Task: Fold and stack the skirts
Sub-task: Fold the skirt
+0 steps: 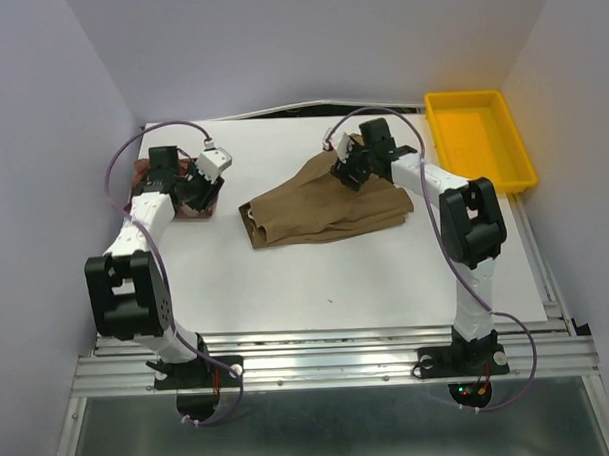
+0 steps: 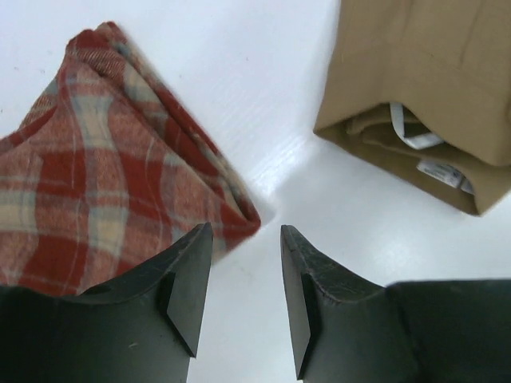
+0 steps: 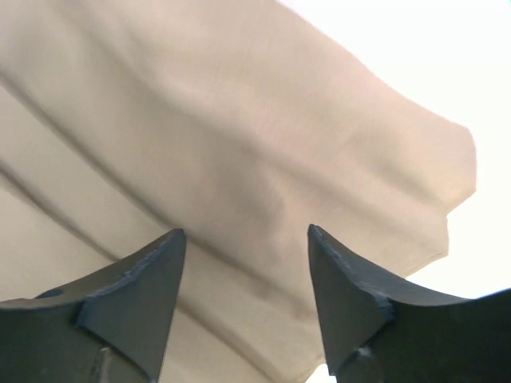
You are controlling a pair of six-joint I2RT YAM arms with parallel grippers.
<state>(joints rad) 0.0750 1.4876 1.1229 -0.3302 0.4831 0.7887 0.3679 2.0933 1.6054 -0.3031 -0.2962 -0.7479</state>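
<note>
The red-and-cream plaid skirt [image 1: 143,189] lies folded at the far left of the table, mostly hidden under my left arm; it fills the left of the left wrist view [image 2: 96,167]. My left gripper [image 1: 205,191] is open and empty over bare table by the plaid skirt's corner, as the left wrist view shows [image 2: 246,239]. The tan-brown skirt [image 1: 319,209] lies half folded mid-table, its waistband with white labels showing in the left wrist view [image 2: 431,96]. My right gripper [image 1: 345,172] hovers open over its far right part [image 3: 239,144].
A yellow plastic tray [image 1: 479,140] stands at the far right, off the white table top [image 1: 317,288]. White walls close in on the left, back and right. The arm bases sit on the metal rail at the near edge.
</note>
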